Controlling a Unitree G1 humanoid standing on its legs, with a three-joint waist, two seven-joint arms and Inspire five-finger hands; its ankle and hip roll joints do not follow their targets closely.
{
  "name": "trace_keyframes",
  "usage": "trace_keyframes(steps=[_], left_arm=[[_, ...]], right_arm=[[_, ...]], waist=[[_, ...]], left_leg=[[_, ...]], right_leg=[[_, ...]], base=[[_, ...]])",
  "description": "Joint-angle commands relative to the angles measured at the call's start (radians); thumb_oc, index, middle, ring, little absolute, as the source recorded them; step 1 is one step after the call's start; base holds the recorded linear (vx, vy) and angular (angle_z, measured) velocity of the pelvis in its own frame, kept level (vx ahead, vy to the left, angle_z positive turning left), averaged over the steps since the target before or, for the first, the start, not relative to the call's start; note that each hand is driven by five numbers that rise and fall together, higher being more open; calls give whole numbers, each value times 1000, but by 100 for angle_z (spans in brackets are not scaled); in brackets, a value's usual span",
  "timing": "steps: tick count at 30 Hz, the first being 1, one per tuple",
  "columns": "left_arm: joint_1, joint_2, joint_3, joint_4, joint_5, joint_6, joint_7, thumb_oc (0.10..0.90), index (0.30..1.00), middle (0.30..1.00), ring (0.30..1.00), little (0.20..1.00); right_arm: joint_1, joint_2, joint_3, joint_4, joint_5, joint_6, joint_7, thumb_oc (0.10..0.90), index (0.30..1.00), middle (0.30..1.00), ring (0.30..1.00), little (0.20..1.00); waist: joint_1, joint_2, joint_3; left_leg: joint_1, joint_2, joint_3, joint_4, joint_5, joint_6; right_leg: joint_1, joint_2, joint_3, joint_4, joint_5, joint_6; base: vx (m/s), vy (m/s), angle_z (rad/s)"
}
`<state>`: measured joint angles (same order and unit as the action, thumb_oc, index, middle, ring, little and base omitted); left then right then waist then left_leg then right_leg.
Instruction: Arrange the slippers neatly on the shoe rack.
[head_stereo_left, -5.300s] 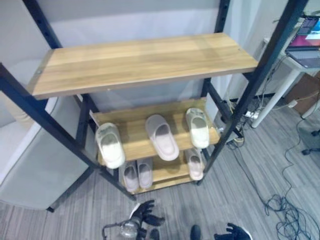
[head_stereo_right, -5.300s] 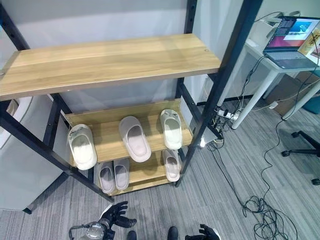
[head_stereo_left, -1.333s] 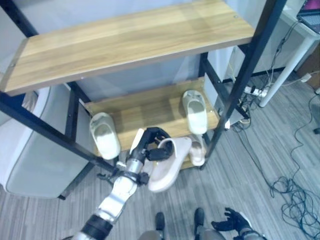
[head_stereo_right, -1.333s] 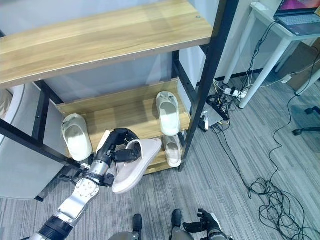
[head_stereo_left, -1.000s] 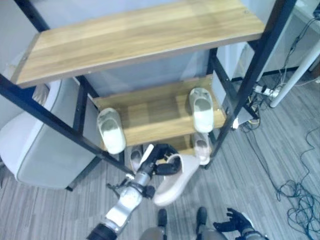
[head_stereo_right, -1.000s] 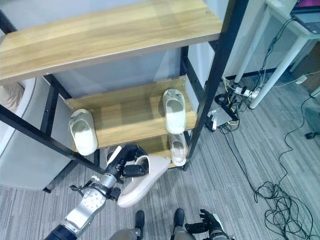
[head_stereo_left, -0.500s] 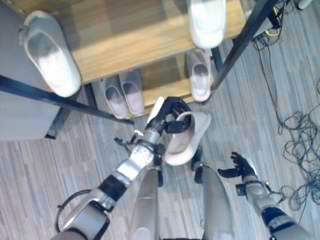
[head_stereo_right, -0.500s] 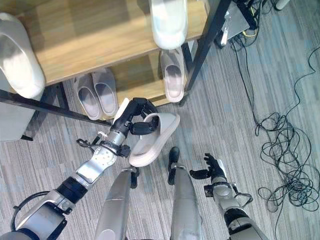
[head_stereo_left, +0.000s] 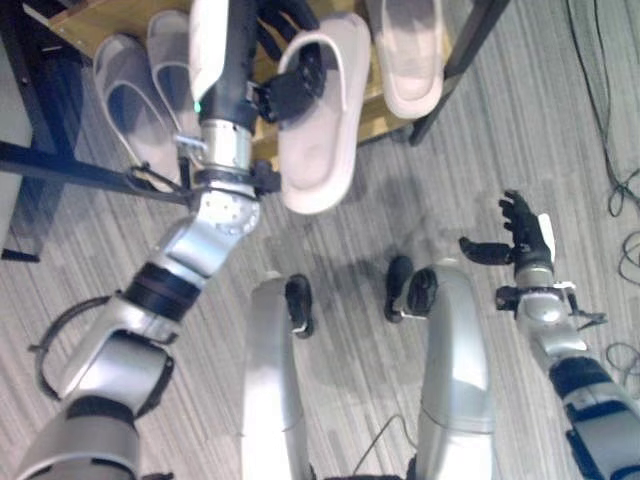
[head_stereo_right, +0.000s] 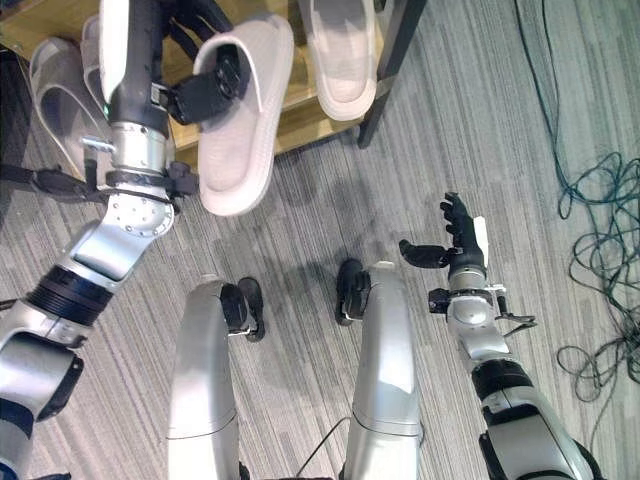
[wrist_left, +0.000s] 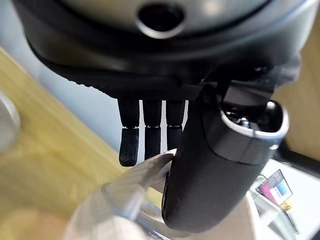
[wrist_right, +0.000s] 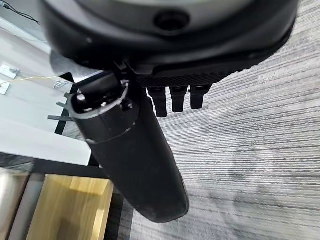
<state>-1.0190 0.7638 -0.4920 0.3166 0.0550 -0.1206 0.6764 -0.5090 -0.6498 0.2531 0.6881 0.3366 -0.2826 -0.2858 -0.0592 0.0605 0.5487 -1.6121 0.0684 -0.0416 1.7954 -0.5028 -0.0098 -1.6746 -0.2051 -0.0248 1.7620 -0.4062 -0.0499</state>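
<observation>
left hand is curled round the strap of a pale slipper, its long axis hanging from the fingers toward the robot, heel lowest. the bottom shelf sits just beyond the hand, beside a lone slipper. right hand hangs relaxed, fingers loose, holding nothing, well apart.

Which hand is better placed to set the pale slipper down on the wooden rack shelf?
The left. The left hand already grips the pale pinkish-white slipper by its strap beside the wooden rack shelf. The right hand hangs open and empty over the grey floor, away from the rack.
</observation>
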Motion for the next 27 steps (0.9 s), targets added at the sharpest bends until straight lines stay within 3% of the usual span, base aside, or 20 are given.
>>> trace_keyframes(steps=[1,4,11,20,27], left_arm=[[-127,71,47,23,88,-20,130,400,300,300,300,300],[-137,88,35,64,78,-20,142,400,300,300,300,300],[-255,127,-39,215,-47,-21,117,400,300,300,300,300],[-362,116,-123,396,-93,-4,57,400,300,300,300,300],[-434,84,-196,556,-114,4,2,400,300,300,300,300]], right_arm=[[53,-32,-24,-135,-6,-77,-15,800,900,900,900,900],[70,-42,-20,-178,-6,-79,-9,800,900,900,900,900],[96,-71,20,-254,-16,-74,18,800,900,900,900,900],[98,-89,57,-280,-27,-60,51,800,900,900,900,900],[136,-99,54,-319,-26,-63,61,800,900,900,900,900]], waist=[[-12,0,-29],[-13,-24,-29],[-36,-45,-29],[-60,-10,-29],[-85,-7,-29]], left_leg=[[42,20,7,8,-56,-6],[42,26,17,76,-98,-9],[42,33,10,238,-181,-31],[42,67,-7,346,-228,-19],[42,76,-9,369,-238,-9]], right_leg=[[117,-12,99,176,-263,122],[105,-16,136,258,-291,132],[105,-13,207,455,-345,137],[105,-11,226,541,-372,164],[105,-16,232,551,-383,172]], base=[[171,-24,-2],[135,-30,0],[90,-38,5],[24,18,-7],[5,29,-11]])
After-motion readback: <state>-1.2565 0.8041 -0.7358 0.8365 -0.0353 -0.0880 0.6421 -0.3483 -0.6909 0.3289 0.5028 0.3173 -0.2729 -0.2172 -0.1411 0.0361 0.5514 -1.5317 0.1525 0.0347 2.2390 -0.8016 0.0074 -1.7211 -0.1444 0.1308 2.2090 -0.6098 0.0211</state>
